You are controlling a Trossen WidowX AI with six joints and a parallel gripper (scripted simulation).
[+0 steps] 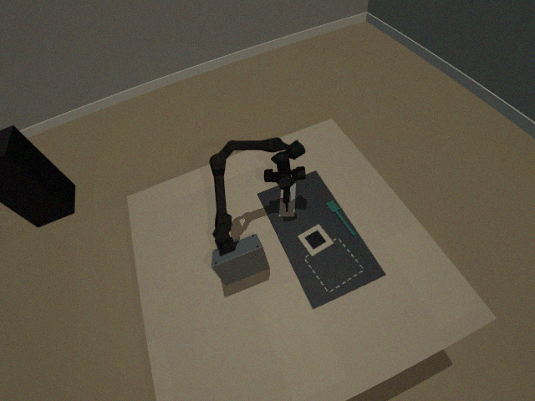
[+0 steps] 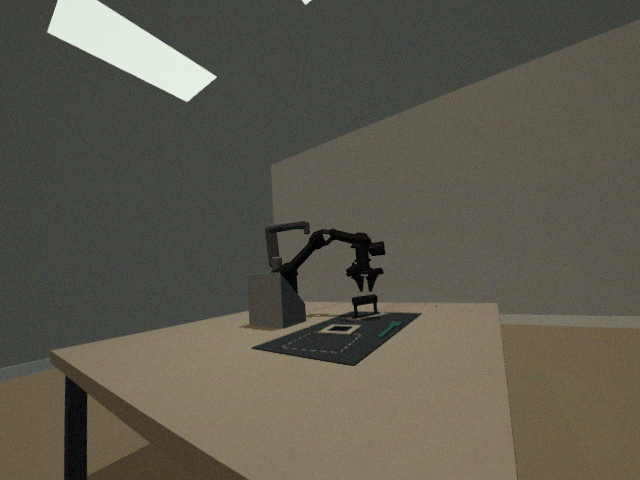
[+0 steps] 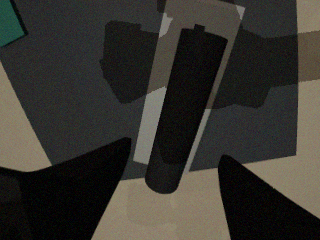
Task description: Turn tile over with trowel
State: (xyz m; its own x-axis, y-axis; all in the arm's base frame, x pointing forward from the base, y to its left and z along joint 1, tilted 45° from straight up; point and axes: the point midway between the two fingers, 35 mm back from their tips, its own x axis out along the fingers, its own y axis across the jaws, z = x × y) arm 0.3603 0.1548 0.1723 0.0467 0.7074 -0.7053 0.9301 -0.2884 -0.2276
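The trowel [image 1: 292, 200] [image 2: 364, 299] [image 3: 195, 85], a narrow pale plate with a raised black handle bar, rests at the mat's back end, handle up. My gripper [image 1: 287, 210] [image 2: 365, 290] [image 3: 175, 153] is open and empty just above the handle, pointing down; in the wrist view its fingertips appear on either side of the handle. The tile [image 1: 315, 239] [image 2: 340, 328] lies flat on the mat [image 1: 367, 259] [image 2: 356, 359] [image 3: 70, 90], pale with a dark square showing on top. It is at the back end of the dashed outline [image 1: 330, 291] [image 2: 338, 352], mostly outside it.
A green flat tool [image 1: 344, 222] [image 2: 390, 329] [image 3: 7, 30] lies along the mat's far side, with its wide end toward the back. The arm's grey base block [image 1: 242, 267] [image 2: 266, 299] stands on the table [image 1: 194, 337] [image 2: 413, 403] beside the mat.
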